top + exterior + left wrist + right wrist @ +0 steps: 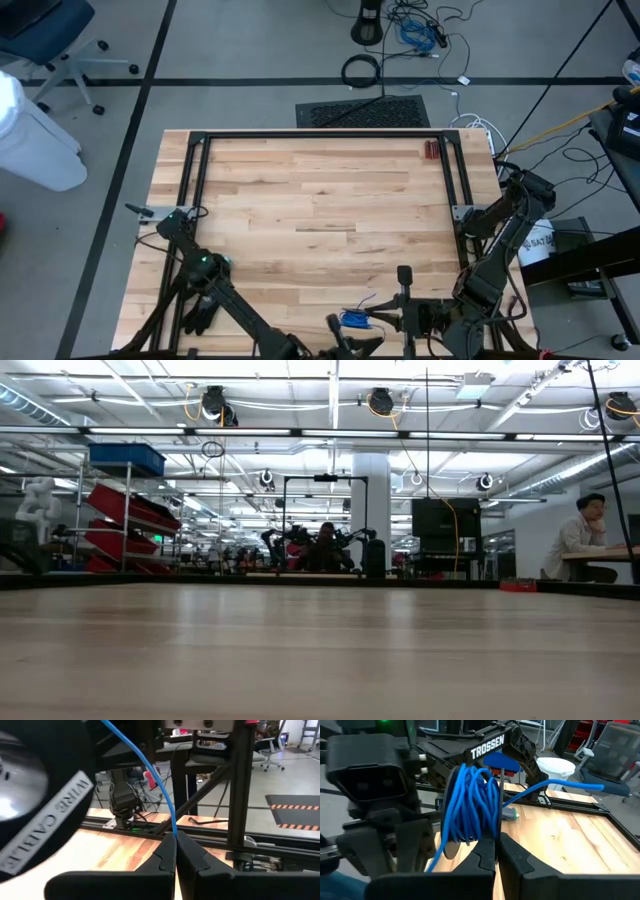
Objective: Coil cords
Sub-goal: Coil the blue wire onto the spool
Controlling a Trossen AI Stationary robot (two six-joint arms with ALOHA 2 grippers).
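Together at the table's near edge, two grippers, left gripper (175, 851) pinching one blue wire (150, 775), right gripper (496, 854) clamped on its single coiled bundle (472, 805), wooden table (320, 200).

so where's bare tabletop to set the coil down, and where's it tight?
Free: the whole wood middle of the table, bordered by the black frame, up to the small red item at the far right corner. Crowded: the near edge, where the left gripper and right gripper pinch the blue cord.
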